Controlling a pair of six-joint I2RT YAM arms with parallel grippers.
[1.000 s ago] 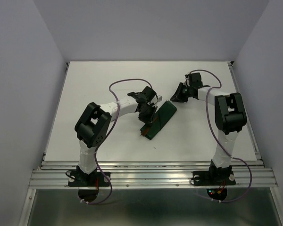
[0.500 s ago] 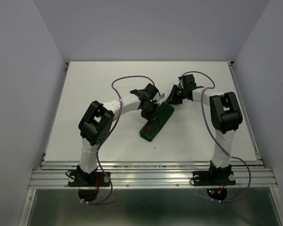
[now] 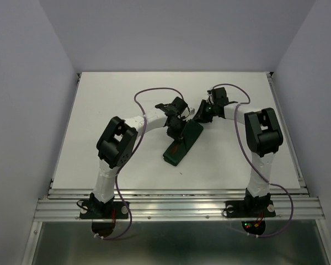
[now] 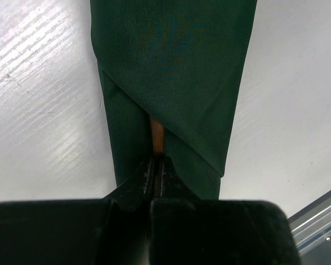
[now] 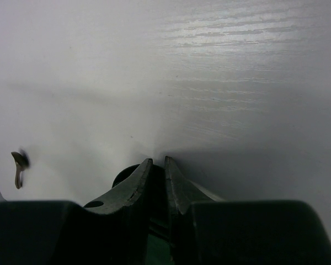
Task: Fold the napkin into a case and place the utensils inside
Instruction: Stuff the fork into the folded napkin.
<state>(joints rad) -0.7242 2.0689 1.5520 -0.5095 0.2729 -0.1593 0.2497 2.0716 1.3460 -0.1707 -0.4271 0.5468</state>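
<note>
Napkin [image 3: 183,142]: folded to a long narrow case, mid-table [image 3: 116,94], a little right of centre. Long axis runs on the diagonal, low end toward the near-left, high end toward the far-right.

Left pincer [image 4: 155,165]: clenched, down on the napkin around the middle of its length. In its wrist view the cloth runs straight ahead of the tips, so pincer and long axis line up. Two flaps cross ahead. In the slit between them is a strip of wood, one utensil [image 4: 157,135], fork or spoon not told. The strip runs on between the tips. Touching, as far as I can see; pinched or only pressed, cannot tell.

Right pincer [image 5: 157,165]: at the napkin's far-right end, touching or just beside it. Fingers almost together, with a dark slit between. A bit of green shows low between them. Gripping cloth or not, cannot tell.

Left arm is the nearer one and sits on the work. Judgement: the next move turns on that shared line, a push or a let-go along the axis, with the right pincer steadying the far end.

Against a second ago: the right pincer then stood apart, off to the right of the far end, and has since closed in. The left elbow has swung rightward. The napkin has barely shifted.
</note>
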